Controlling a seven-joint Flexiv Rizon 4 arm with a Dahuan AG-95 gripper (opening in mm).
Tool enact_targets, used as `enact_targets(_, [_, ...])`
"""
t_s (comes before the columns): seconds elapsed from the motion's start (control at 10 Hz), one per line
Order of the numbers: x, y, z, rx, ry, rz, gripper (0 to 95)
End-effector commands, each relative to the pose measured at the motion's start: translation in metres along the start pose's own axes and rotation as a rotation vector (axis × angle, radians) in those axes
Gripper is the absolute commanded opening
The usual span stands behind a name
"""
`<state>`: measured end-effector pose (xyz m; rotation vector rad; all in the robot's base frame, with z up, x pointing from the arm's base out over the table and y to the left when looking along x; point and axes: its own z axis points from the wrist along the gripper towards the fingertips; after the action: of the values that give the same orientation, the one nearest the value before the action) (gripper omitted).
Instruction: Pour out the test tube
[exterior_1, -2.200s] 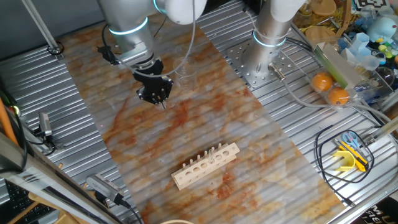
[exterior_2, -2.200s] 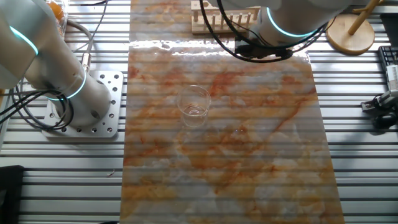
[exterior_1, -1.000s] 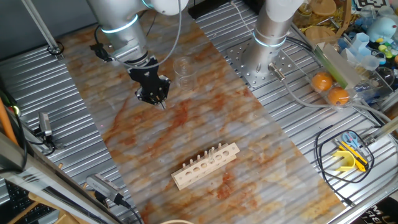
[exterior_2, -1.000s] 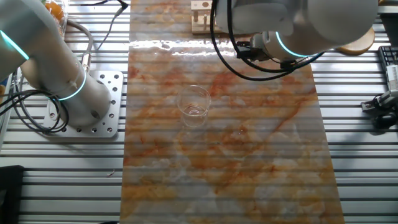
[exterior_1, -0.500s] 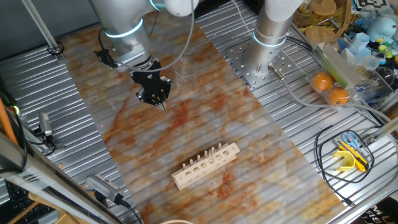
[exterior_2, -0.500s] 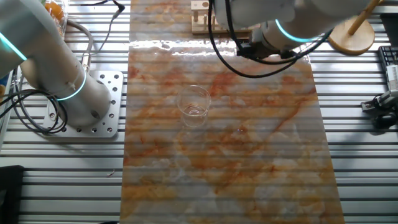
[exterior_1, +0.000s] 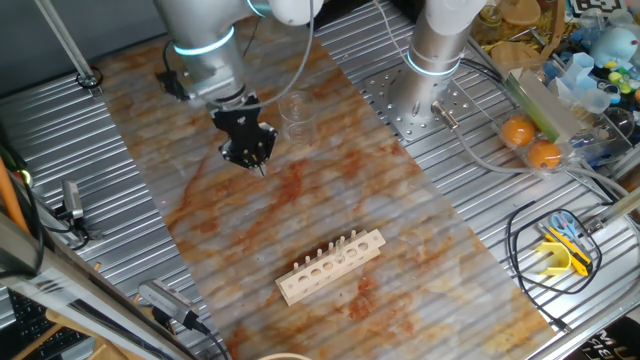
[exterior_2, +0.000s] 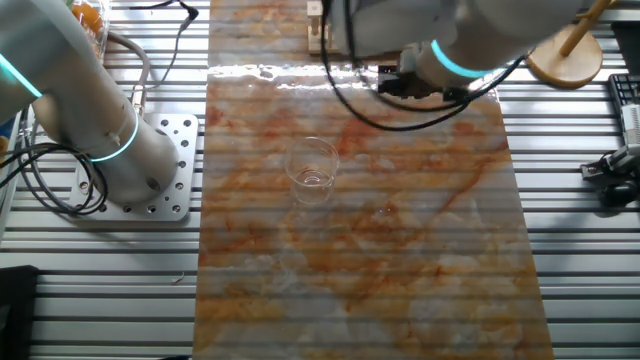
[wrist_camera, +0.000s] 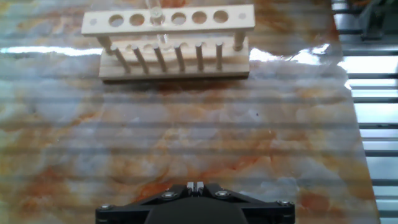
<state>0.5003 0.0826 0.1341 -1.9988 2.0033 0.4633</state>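
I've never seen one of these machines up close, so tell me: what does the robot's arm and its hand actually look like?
The arm is built of thick, rounded silver-grey tubes with white joint covers, and a glowing light-blue ring circles one joint. Black cables loop alongside it. At its tip sits the gripper, small, black and angular, narrowing toward the fingers. From the hand view only its flat black body with small silver screws shows.

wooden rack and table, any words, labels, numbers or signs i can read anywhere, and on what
None can be read.
Wooden rack: bare wood, no marking.
Black-and-white marker patch, top right of one fixed view: a pattern, cut off by the frame, no letters.
Gripper: no label visible.
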Motion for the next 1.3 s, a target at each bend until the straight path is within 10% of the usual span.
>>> enact_targets(0.1, [-0.001, 0.002, -0.001, 0.021, -0.094, -0.050, 0.0])
enact_targets(0.5, [-0.004, 0.001, -0.005, 0.018, -0.108, -0.139, 0.0])
enact_targets(1.3, [-0.024, 0.000, -0.026, -0.110, -0.133, -0.334, 0.0])
